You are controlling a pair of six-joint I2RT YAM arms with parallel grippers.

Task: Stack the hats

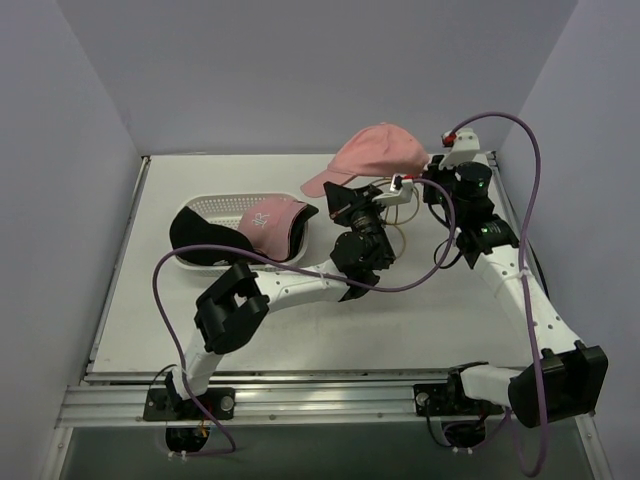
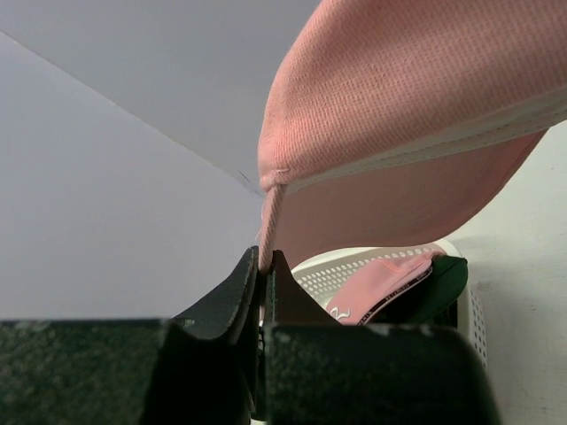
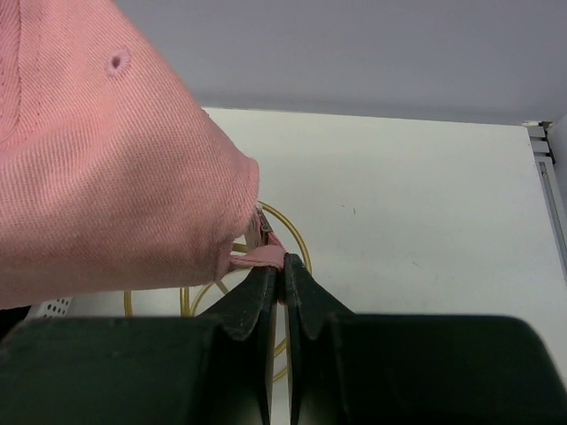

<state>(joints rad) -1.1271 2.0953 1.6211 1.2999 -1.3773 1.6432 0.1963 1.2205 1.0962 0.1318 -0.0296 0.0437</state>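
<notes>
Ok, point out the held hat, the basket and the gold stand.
held hat (image 1: 385, 148): top view, on its crown.
basket (image 1: 215, 202): top view, on its far rim.
gold stand (image 3: 306, 252): right wrist view, on its wire ring.

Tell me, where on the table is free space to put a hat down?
Bare table lies between the basket and the front rail, and between left arm and right arm. Crowded: back right, where left gripper and right gripper hold the pink cap beside the gold wire stand.

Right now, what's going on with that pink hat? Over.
Left gripper and right gripper both shut on pink cap, held aloft between them. Other caps sit in white basket. Gold wire stand below.
</notes>
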